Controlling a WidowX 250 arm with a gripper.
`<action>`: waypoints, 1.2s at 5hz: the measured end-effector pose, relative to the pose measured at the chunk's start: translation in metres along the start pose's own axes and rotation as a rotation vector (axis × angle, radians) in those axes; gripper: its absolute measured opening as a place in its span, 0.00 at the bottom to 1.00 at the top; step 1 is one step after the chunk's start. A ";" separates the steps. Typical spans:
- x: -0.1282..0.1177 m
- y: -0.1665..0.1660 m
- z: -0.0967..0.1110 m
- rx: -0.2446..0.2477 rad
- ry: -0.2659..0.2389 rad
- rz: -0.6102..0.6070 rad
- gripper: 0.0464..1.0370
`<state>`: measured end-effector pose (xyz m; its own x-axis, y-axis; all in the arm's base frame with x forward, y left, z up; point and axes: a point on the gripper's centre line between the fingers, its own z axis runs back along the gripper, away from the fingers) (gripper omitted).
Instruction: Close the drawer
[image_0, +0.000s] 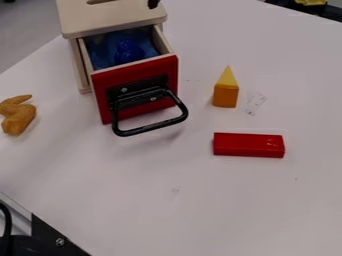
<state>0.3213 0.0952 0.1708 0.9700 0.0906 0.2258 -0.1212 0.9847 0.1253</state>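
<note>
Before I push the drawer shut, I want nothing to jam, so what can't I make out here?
All in the camera view:
- Back of the wooden box: cut off by the top edge.
- Nearest part of the floor of the drawer: hidden behind its red front.
- Dark blue item inside: blurred, blue on blue; exact shape unclear.
- Black piece above the box: cut off by the top edge; can't tell what it is.

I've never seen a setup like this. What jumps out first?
Probably the red-fronted drawer at upper left, pulled open, with its big black handle sticking out and something blue inside. Next, the glossy red block lying right of centre, and just above it in the picture, an orange block topped by a yellow point.
</note>
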 end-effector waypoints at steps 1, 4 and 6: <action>-0.004 -0.002 -0.010 -0.008 0.034 0.003 0.95; -0.039 -0.026 0.002 -0.019 0.087 0.398 0.95; -0.072 -0.038 0.003 -0.036 0.101 0.816 0.95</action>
<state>0.2559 0.0509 0.1530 0.5945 0.7911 0.1440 -0.7910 0.6076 -0.0724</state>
